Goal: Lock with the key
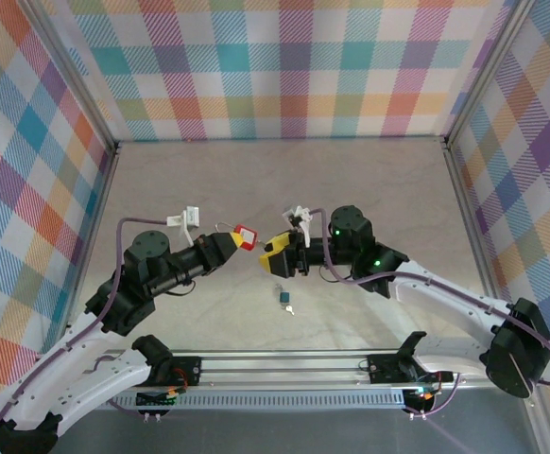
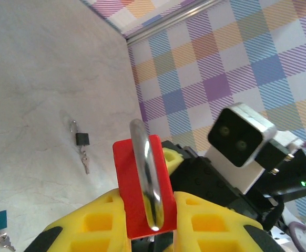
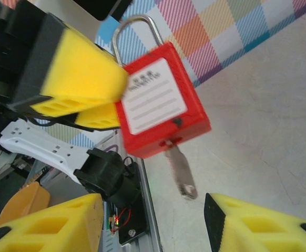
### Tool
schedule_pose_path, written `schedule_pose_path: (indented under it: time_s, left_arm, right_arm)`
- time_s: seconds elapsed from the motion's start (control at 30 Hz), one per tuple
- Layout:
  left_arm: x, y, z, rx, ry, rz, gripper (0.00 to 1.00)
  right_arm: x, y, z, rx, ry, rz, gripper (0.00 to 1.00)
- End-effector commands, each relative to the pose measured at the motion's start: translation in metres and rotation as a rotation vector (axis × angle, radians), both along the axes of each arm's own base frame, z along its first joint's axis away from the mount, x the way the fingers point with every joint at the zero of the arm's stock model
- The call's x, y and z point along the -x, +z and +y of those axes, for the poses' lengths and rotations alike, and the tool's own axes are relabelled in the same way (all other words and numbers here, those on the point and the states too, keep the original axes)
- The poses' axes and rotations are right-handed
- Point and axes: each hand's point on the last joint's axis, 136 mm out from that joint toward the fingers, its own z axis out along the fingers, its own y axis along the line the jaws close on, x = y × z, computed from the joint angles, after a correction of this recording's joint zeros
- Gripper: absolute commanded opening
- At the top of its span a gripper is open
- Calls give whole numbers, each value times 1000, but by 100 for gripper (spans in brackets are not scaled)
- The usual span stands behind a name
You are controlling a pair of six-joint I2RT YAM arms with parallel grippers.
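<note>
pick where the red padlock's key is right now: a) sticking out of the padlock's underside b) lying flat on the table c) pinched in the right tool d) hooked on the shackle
a: in the right wrist view the key pokes out of the underside of the red padlock, which the left tool grips, while the right tool is open with its fingers clear of the key on either side.

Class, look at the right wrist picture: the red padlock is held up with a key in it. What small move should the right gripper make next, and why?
Probably close the right gripper on the key. The left gripper clamps the red padlock, the key sticks out of its base, and the right fingers stand apart on either side of it, not touching.
</note>
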Motion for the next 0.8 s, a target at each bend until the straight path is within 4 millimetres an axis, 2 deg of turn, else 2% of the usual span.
schedule_pose_path:
  time_s: [0.0, 0.17, 0.57, 0.63, 0.77]
  left_arm:
    - [5, 27, -3, 82, -23, -68, 0]
    - [5, 26, -6, 98, -40, -58, 0]
    - [4, 13, -2, 111, -9, -16, 0]
    - [2, 13, -4, 151, -4, -1, 0]
    - [-2, 19, 1, 244, 40, 21, 0]
  right_arm:
    - [-7, 3, 0, -4, -33, -37, 56]
    - [-15, 4, 0, -2, -73, -59, 53]
    - [-13, 22, -7, -32, -89, -125, 48]
    - [-11, 22, -5, -43, -70, -122, 39]
    - [-7, 22, -2, -60, -43, -127, 42]
